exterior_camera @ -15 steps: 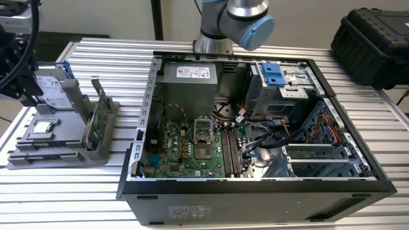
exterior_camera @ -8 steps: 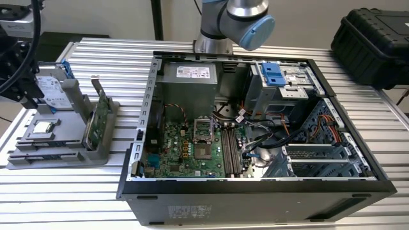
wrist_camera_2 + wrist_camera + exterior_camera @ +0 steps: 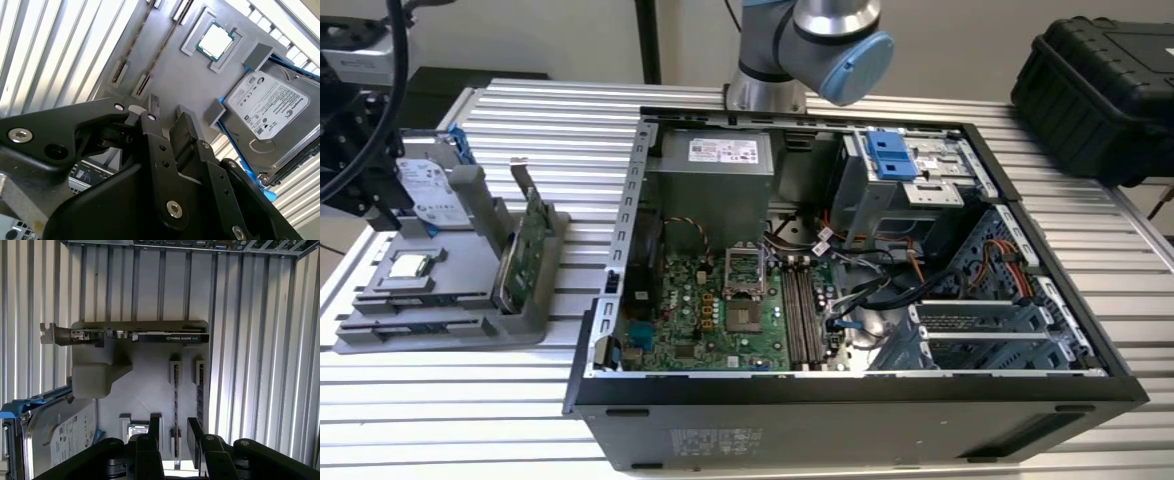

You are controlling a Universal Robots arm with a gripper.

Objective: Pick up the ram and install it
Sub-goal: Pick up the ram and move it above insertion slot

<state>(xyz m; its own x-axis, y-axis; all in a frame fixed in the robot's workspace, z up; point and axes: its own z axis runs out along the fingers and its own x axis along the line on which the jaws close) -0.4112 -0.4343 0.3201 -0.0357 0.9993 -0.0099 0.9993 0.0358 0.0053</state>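
your black two-fingered gripper [image 3: 175,442] hangs with its fingers spread and nothing between them. it is above the flat grey moulded plastic holder [image 3: 145,385] that lies on the ribbed aluminium table [image 3: 260,365]. the ram, a long thin circuit stick [image 3: 175,397], stands on its long edge in a narrow slot of that holder. in the first wrist view it runs straight under the gap between the fingers, so you see only its slim top edge. a second slot just beside it on the holder shows a similar thin edge; i cannot tell whether that is another stick.

on the same holder, a wider card with a metal bracket [image 3: 150,336] stands along the edge beyond the ram. a silver hard drive with blue rails [image 3: 65,435] leans at one corner, and a small square silver processor [image 3: 216,40] sits in a recess.

judge the stick as light, stiff and easily damaged: a thin board that will not flex but may tilt or slip if pinched off-centre. take it across its two flat faces near the middle of the exposed top edge.
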